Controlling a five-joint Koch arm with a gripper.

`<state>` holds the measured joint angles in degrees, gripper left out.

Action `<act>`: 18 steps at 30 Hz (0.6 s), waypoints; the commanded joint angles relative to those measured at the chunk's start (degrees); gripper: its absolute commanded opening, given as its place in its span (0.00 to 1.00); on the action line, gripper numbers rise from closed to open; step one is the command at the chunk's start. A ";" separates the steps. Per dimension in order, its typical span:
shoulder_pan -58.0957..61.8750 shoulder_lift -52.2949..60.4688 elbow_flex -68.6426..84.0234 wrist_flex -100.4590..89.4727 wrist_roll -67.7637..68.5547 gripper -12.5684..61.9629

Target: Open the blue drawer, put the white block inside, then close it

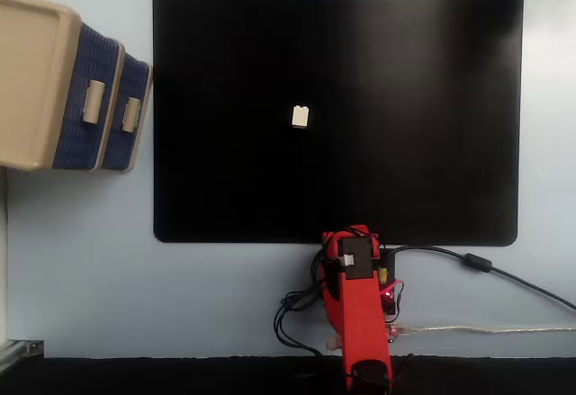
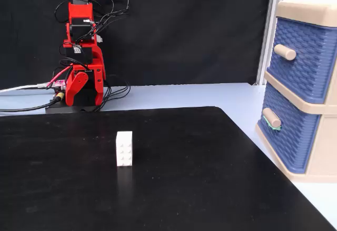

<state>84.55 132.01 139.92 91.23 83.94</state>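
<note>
The white block (image 1: pixel 301 117) stands upright near the middle of the black mat (image 1: pixel 432 98), with its studded face showing in a fixed view (image 2: pixel 124 149). At the left of a fixed view is the beige cabinet (image 1: pixel 31 80). Its smaller-looking blue drawer (image 1: pixel 133 114) is the lower one (image 2: pixel 288 136) and is pushed in, with a beige handle (image 2: pixel 271 118). The red arm (image 1: pixel 360 309) is folded at its base, far from the block and the cabinet. My gripper (image 2: pixel 81 95) hangs low among cables, and I cannot make out how its jaws stand.
The twin upper drawer (image 2: pixel 308 57) is also pushed in. Black cables (image 1: pixel 468 262) and a pale cable run from the arm's base (image 2: pixel 73 104) over the light blue table (image 1: pixel 225 296). A black curtain (image 2: pixel 184 31) backs the scene in a fixed view.
</note>
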 commanded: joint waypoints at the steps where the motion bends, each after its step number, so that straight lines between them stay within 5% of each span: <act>1: 0.97 2.64 1.05 4.75 -1.05 0.63; 18: 1.05 2.64 0.62 5.27 -0.88 0.62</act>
<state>84.55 132.01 139.92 91.23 83.94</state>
